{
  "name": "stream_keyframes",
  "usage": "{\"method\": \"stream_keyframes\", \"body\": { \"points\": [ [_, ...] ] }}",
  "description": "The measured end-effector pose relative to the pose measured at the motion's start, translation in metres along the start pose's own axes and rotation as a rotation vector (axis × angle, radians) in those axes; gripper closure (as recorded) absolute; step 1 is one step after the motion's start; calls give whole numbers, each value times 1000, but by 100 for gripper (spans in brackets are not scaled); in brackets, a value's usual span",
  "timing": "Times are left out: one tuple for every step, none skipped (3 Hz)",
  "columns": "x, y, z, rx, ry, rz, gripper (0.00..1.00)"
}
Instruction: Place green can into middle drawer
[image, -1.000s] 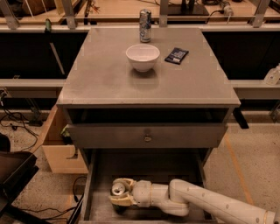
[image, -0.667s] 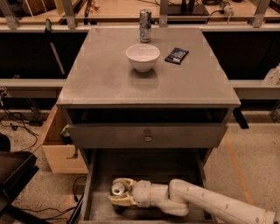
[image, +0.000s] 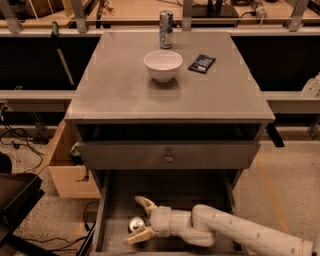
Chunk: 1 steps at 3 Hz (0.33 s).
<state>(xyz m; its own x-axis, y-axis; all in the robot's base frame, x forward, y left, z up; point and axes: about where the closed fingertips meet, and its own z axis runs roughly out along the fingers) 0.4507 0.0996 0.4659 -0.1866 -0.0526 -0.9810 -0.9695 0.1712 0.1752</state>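
- From the one camera view, looking down on the cabinet, the middle drawer (image: 175, 192) stood pulled out at the bottom of the frame. Its flat grey floor was bare toward the back.
- The robot's white arm (image: 235, 232) reached in from the lower right, lying across the front of the drawer and pointing left.
- The pincer (image: 133, 220) was down inside the drawer at its left front. Its two pale fingers (image: 144, 204) were spread apart, one toward the back of the drawer and one toward the front.
- The green can (image: 135, 224) sat between those fingers on the drawer floor. I saw mostly its round silver top, so I judged it to be on end, with its long axis roughly vertical.
- The rear finger stood clear of the can with a gap showing. The front finger lay just beside it, and I could not tell whether they touched. So I took the pincer to be open, not gripping.
- The can lay right at the mouth of the pincer, directly off the end of the wrist. To my mind, pulling straight back along the arm's line, to the right, would clear it. A sideways sweep risked knocking it over.
- Above, the grey drawer front with its knob (image: 169, 156) was shut.
- On the tabletop (image: 120, 90) stood a white bowl (image: 163, 65). A tall slim can (image: 166, 29) stood behind it, and a dark packet (image: 202, 63) lay to its right, all well apart from the work below.
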Motion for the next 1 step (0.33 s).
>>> {"method": "stream_keyframes", "body": {
  "points": [
    [0, 0, 0, 0, 0, 0, 0]
  ]
}}
